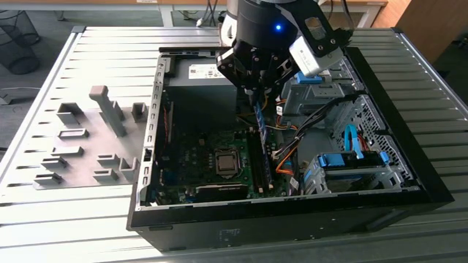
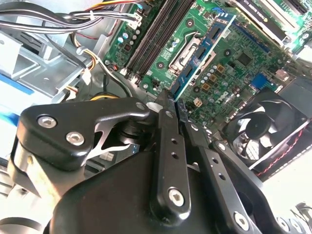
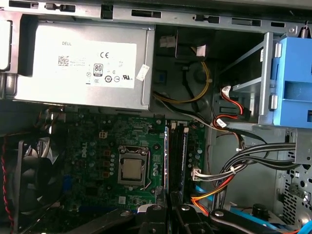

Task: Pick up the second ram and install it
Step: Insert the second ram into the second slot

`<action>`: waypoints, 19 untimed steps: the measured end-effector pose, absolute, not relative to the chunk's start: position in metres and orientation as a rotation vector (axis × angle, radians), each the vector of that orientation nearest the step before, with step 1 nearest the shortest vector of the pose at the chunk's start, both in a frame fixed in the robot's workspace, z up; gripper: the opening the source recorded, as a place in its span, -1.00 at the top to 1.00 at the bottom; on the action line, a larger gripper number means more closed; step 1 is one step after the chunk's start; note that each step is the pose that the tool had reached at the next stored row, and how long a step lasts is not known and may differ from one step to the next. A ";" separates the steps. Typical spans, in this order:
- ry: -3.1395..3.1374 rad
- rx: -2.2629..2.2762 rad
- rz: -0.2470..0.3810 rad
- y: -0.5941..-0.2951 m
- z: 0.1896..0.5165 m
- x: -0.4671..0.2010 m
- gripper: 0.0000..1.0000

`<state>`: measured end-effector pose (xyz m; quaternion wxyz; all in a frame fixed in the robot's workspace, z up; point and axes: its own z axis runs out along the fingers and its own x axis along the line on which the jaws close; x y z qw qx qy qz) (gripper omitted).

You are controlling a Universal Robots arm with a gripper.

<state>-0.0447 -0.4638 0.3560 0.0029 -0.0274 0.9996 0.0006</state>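
My gripper (image 1: 256,92) hangs inside the open computer case (image 1: 409,186) and is shut on the second ram (image 1: 259,118), a thin blue-green stick that points down from the fingers. In the second wrist view the ram (image 2: 204,48) runs with its flat face showing away from the black fingers (image 2: 168,141), out over the green motherboard (image 2: 243,63). The long dark memory slots (image 1: 260,161) lie just below the stick's lower end, beside the processor socket (image 1: 227,163). In the first wrist view the gripper (image 3: 169,208) sits close to those slots (image 3: 178,156).
A grey fixture plate with blocks (image 1: 87,137) lies on the table at the exterior view's left. Inside the case are the power supply (image 3: 83,63), a fan (image 2: 265,126), bundled cables (image 3: 243,165) and blue drive-bay clips (image 1: 351,160) near the slots.
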 end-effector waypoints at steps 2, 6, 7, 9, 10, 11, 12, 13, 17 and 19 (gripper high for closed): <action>3.135 -0.086 0.002 -0.464 0.356 -0.045 0.72; 3.134 -0.086 0.002 -0.464 0.356 -0.045 0.72; 3.134 -0.086 0.002 -0.464 0.356 -0.045 0.72; 3.134 -0.086 0.002 -0.464 0.355 -0.045 0.72; 3.134 -0.086 0.002 -0.464 0.355 -0.045 0.72; 3.134 -0.086 0.002 -0.464 0.354 -0.045 0.72; 3.134 -0.086 0.002 -0.464 0.354 -0.045 0.72; 3.134 -0.086 0.002 -0.464 0.353 -0.045 0.72; 3.134 -0.086 0.002 -0.464 0.348 -0.045 0.72; 3.135 -0.086 0.002 -0.464 0.346 -0.045 0.72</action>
